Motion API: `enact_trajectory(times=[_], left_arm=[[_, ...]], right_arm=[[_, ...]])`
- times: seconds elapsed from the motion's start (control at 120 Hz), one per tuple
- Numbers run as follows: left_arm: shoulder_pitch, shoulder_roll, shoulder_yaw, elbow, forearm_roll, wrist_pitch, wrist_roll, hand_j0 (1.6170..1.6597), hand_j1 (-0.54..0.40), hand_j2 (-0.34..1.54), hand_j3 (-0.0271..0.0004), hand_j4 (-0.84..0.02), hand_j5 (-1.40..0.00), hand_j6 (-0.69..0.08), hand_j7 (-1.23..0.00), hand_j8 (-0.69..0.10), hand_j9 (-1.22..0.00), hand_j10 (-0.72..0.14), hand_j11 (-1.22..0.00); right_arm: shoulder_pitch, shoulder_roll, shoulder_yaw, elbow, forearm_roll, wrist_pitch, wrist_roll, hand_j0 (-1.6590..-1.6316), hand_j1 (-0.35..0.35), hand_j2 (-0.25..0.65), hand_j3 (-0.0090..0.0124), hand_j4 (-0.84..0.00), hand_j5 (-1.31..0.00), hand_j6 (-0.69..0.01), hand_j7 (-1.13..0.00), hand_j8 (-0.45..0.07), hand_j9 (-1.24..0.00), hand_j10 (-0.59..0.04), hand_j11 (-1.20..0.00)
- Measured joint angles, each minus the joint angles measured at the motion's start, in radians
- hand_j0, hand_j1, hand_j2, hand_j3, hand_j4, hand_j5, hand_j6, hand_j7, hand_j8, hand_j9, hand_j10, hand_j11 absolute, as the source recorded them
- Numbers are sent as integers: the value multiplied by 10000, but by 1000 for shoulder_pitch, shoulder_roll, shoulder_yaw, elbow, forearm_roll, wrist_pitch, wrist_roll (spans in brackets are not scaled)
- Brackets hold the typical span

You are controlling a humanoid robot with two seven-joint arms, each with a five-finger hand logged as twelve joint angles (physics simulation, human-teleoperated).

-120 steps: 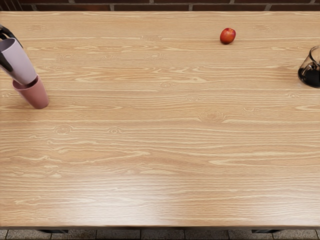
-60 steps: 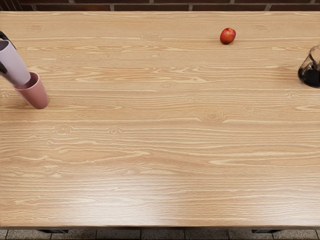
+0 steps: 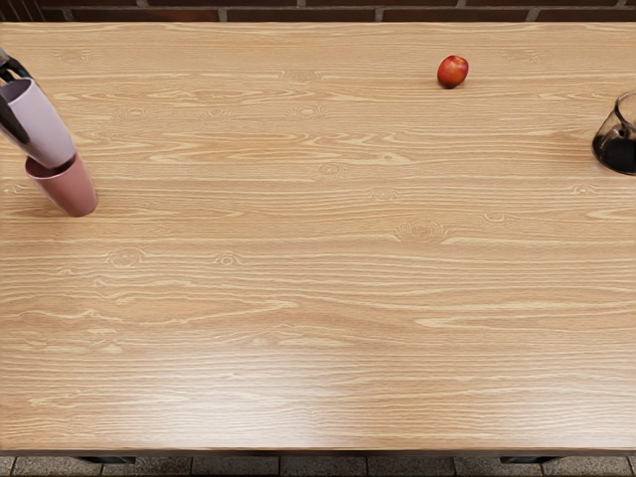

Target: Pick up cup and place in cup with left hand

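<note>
The lavender cup (image 3: 42, 124) is up at the robot's left, mouth upward, its base right at the mouth of the pink cup (image 3: 68, 189); from where I'm standing I can't say how far inside the rim it reaches, or whether the two are touching. A dark strip of the pink cup's inside shows on the right of that base. The left robot hand (image 3: 10, 72) has hold of the lavender cup: one dark finger lies down the cup's outer left side, and more of the black hand shows behind the rim, though much of it is cut off by the edge of the view. The pink cup itself stands on the wood-grained tabletop (image 3: 298, 258), directly under the lavender one. Well to the right of the pink cup, and farther toward the back, there's a small red fruit (image 3: 453, 72), orange in patches and glossy. Much farther to the right of the pink cup, roughly level with it but a little farther back, sits a clear glass vessel (image 3: 618, 144) with something black in its lower part, partly out of sight at the edge. Away beyond the pink cup, past the back edge, runs a dark brick wall (image 3: 348, 14), and on the near side, below the front edge, grey floor tiles (image 3: 323, 465) show.
</note>
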State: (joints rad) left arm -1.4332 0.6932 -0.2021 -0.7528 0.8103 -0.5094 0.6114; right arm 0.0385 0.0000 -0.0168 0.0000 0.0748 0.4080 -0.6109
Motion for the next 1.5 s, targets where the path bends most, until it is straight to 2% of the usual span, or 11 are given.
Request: enact_trajectory(times=[0.175,0.433,0.8,0.908,0.967,1.033,1.083,1.142,1.233,1.4,1.5], left_arm=[[1,5,2,6,3,3,0,16489,-2421,2745,0,-2301,-9903,-869,-9428,-1509,-9422,-4016,-9364],[-5,6,2,6,-3,0,0,16480,-1439,1001,1,-2350,-10241,-907,-9660,-1772,-9633,-4119,-9423],[-24,10,28,5,0,-2,0,16482,-2008,1861,1,-2074,-10127,-660,-9553,-2033,-9817,-4219,-9585],[-24,11,50,3,4,-4,0,16491,-2966,3843,1,-2356,-9864,-519,-9511,-2283,-9796,-4521,-9656],[-25,23,57,0,-1,-5,0,16495,-2361,4221,1,-2769,-9858,-1289,-9692,-2041,-9878,-4517,-9743],[-25,23,61,-4,-6,-8,0,16520,-2047,4020,2,-3260,-9992,-1200,-9794,-3072,-9836,-5125,-9690],[-25,23,62,-5,-7,-8,0,16552,-2382,6755,2,-3305,-9885,-1560,-9711,-3104,-9783,-5128,-9608],[-25,20,63,-6,-8,-9,0,16530,-2301,6435,2,-2439,-9964,-1233,-9734,-2692,-9839,-4912,-9732],[-25,17,62,-7,-5,-6,0,16524,-1342,5161,1,-3396,-10087,-1860,-9944,-3020,-9802,-5625,-9760],[-27,14,61,-7,-5,-12,1,16496,-1322,4575,1,-2750,-10966,-1162,-10645,-2767,-10172,-5442,-9788],[-29,14,54,-6,-8,0,1,16517,-549,3277,1,-3679,-9451,-1936,-9173,-3805,-8626,-5156,-8381]], right_arm=[[1,0,0,0,0,0,0,-16581,-3491,1,0,-3,-1,-5,0,-4,0,-3,0],[1,0,0,0,0,0,0,-16581,-3491,0,0,-2,0,-5,0,-4,0,-3,0],[1,0,0,0,0,0,0,-16581,-3491,0,0,-2,0,-4,0,-4,0,-3,0],[1,0,0,0,0,0,0,-16581,-3491,2,0,-2,0,-4,0,-3,0,-2,0],[1,0,0,0,0,0,0,-16581,-3491,2,0,-2,0,-4,0,-4,0,-2,0],[1,0,0,0,0,0,0,-16581,-3491,2,0,-2,0,-4,0,-4,0,-3,0],[1,0,0,0,0,0,0,-16581,-3491,2,0,-2,0,-4,0,-4,0,-3,0],[1,0,0,0,0,0,0,-16581,-3491,1,0,-2,0,-4,0,-4,0,-3,0],[1,0,0,0,0,0,0,-16581,-3491,1,0,-2,0,-5,0,-4,0,-3,0],[1,0,0,0,0,0,0,-16581,-3491,0,0,-2,0,-5,0,-4,0,-4,0],[1,0,0,0,0,0,0,-16581,-3491,0,0,-2,0,-5,0,-4,0,-4,0]])
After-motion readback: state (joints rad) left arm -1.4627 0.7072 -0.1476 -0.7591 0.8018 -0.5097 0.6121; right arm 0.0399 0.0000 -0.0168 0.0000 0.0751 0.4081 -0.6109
